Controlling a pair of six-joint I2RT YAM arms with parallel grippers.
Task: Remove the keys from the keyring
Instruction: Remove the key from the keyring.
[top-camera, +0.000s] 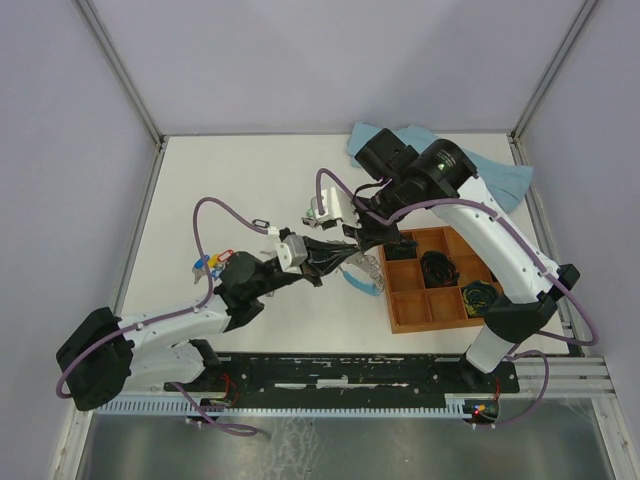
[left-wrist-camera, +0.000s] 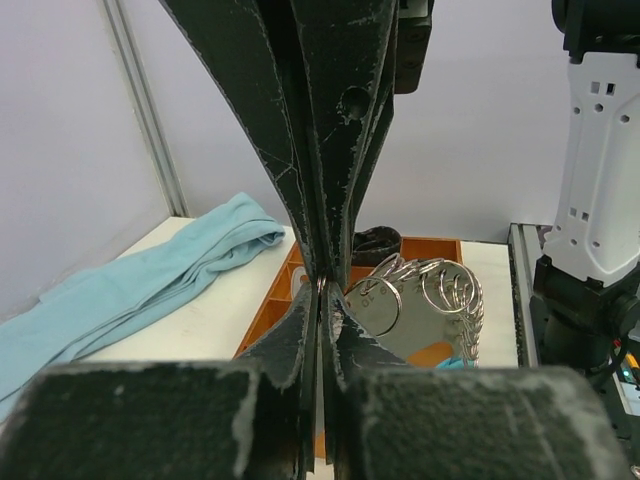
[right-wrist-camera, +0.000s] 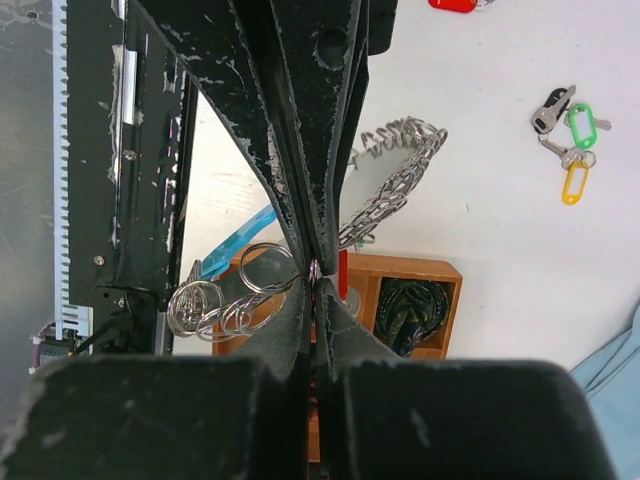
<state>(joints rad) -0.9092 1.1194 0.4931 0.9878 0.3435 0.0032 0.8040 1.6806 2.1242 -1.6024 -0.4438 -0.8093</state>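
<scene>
White tabletop (top-camera: 240, 170) bore an orange-brown wooden compartment tray (top-camera: 440, 326). Just left of it, the light-blue and jagged silvery keyring (top-camera: 362, 279) was clamped by both the left gripper (left-wrist-camera: 320, 285) and right gripper (right-wrist-camera: 315, 268). Silver colour-tagged keys (top-camera: 207, 262) lay farther left.

Counts: two arms (top-camera: 180, 325). One keyring (top-camera: 362, 281), small rings (left-wrist-camera: 445, 290) on it too overlapped to count. One tray (top-camera: 430, 324) with three cable bundles (top-camera: 437, 266) showing; compartment count unclear, partly covered. One cloth (top-camera: 505, 175). Loose on the table (top-camera: 250, 180): several keys (right-wrist-camera: 549, 108) with green, yellow, red and blue tags.
</scene>
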